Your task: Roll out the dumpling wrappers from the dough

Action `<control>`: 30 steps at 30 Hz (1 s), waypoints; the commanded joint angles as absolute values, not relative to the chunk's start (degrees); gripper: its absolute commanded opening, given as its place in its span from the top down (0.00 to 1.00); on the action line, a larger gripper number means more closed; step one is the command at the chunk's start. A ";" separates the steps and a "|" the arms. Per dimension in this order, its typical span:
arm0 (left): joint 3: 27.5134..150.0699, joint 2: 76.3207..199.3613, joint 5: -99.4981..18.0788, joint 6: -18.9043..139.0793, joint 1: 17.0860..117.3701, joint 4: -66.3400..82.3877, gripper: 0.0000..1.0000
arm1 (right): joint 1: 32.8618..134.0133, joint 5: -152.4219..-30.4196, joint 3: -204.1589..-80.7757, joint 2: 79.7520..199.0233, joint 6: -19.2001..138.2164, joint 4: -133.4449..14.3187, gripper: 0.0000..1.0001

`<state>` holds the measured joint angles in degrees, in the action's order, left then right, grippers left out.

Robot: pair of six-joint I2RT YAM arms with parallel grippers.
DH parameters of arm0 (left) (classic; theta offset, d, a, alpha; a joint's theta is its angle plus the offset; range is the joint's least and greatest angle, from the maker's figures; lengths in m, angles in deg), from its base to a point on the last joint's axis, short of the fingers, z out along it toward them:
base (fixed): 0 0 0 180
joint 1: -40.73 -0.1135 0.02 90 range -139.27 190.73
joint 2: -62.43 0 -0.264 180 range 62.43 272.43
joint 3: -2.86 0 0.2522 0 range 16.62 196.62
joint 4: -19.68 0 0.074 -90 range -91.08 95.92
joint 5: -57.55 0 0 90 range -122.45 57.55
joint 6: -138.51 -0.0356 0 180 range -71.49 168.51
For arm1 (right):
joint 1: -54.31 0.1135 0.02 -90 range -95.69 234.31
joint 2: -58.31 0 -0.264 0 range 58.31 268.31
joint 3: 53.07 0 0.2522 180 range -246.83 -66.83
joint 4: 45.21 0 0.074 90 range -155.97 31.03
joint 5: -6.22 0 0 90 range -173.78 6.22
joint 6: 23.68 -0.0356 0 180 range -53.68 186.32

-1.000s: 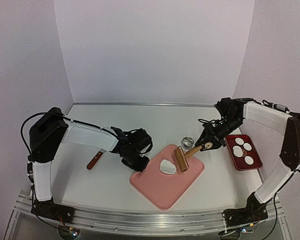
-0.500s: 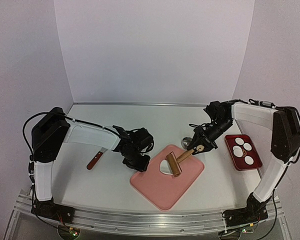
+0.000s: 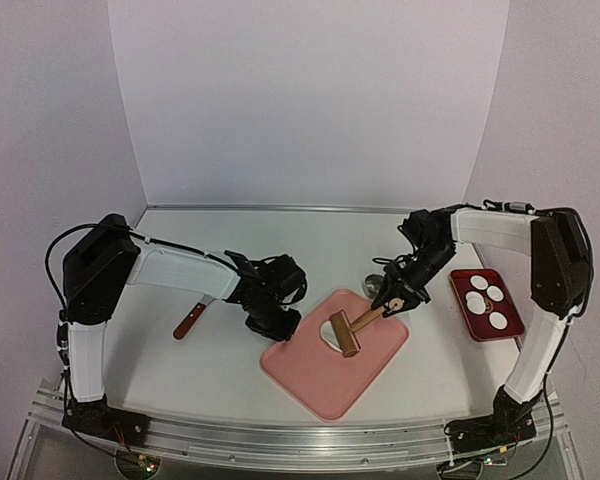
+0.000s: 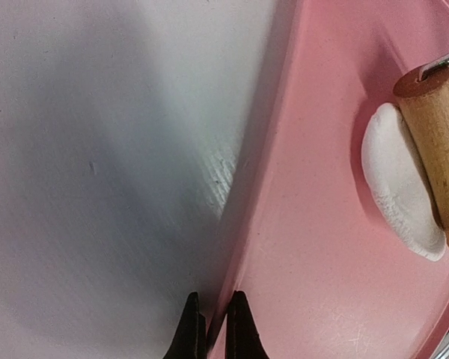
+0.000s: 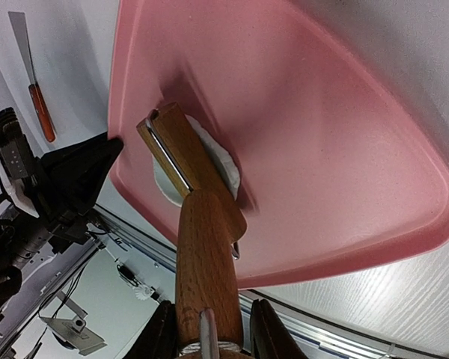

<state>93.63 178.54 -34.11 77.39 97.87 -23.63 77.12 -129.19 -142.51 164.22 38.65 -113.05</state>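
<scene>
i have the right gripper (image 3: 392, 296) clamped around the wooden handle of the small rolling pin (image 3: 344, 333). in the right wrist view its two fingers (image 5: 162, 333) sit on either side of that handle, tight against the wood. the pin's barrel lies across the dough (image 3: 332, 328), covering its right part. the dough is a flattened white piece with an uneven outline, and it sits near the middle of the pink board (image 3: 320, 385). from the left wrist camera i see the dough (image 4: 400, 194) bulging out to the left from under the barrel (image 4: 438, 142).

the left gripper (image 3: 277, 325) is down at the board's left edge. its jaws are narrow, and the fingertips (image 4: 189, 329) pinch the raised rim of the board (image 4: 307, 224), one tip on the tabletop (image 4: 97, 149) side and one on the pink side.

the dumpling wrappers (image 3: 475, 301), four neat white discs, lie in the red tray (image 3: 514, 312) on the right of the tabletop, well apart from the board. the metal ring cutter (image 3: 376, 283) stands on the tabletop just behind the board's far corner, close to the right gripper. a flat-bladed knife with a reddish handle (image 3: 190, 321) lies on the tabletop to the left, beside the left arm.
</scene>
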 commanded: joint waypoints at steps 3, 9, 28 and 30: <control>90.14 179.77 -34.91 79.31 97.55 -23.95 1.00 | 78.18 -118.09 -140.92 169.90 39.29 -114.73 1.00; 88.82 179.78 -35.85 80.27 97.57 -23.22 1.00 | 79.29 -114.67 -140.85 172.31 38.07 -114.74 1.00; 90.16 182.42 -33.51 82.27 97.06 -25.51 1.00 | 78.54 -109.37 -140.89 170.39 36.28 -115.72 1.00; 89.44 182.06 -33.40 82.77 96.72 -25.37 1.00 | 76.72 -109.34 -139.02 169.08 36.58 -115.68 1.00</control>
<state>91.60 177.72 -35.23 78.24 97.44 -21.06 78.96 -132.65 -144.00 168.32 39.24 -111.35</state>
